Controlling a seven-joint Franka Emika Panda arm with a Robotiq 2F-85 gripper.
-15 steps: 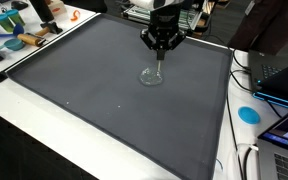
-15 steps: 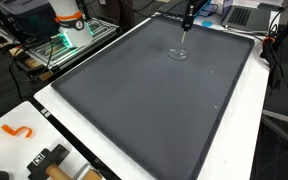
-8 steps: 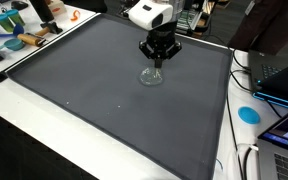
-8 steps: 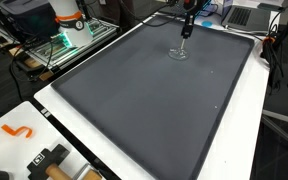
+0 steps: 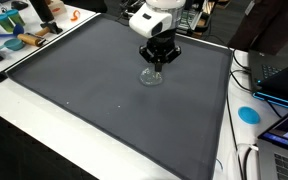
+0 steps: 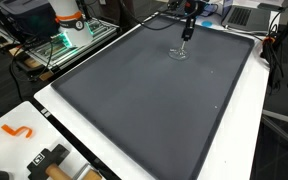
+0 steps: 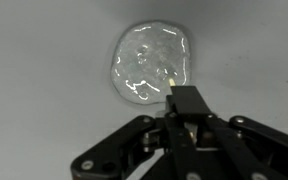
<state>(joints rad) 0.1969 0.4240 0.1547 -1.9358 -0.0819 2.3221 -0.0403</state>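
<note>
We found the gripper (image 7: 187, 97) with its jaws pressed together on a thin stick (image 7: 170, 75). Only the stick's pale tip showed, poking out just ahead of the jaws in the wrist view. Directly ahead of that tip lay the clear patch (image 7: 151, 62), a glassy, roughly round, wrinkled-looking shape lying flat on the grey mat (image 5: 94, 105).

In an exterior view the gripper (image 5: 156, 62) hung just above the clear patch (image 5: 151, 78), pointing down at it from slightly to one side. The same showed in an exterior view from farther off (image 6: 186, 30). The wrist view put the tip over the near edge of the patch, not its middle. We could not tell whether the tip touched the patch or hovered just clear of it.

By our judgement the grasp was done, since the stick sat firmly between the jaws and the jaws were already lined up over the patch. Contact between tip and patch was the point we could not confirm. The patch itself looked whole and lay in one place.

Nothing else lay near the jaws. A blue disc (image 5: 248, 114) sat well apart from them, off the mat, and an orange hook (image 6: 18, 131) lay farther away again.
</note>
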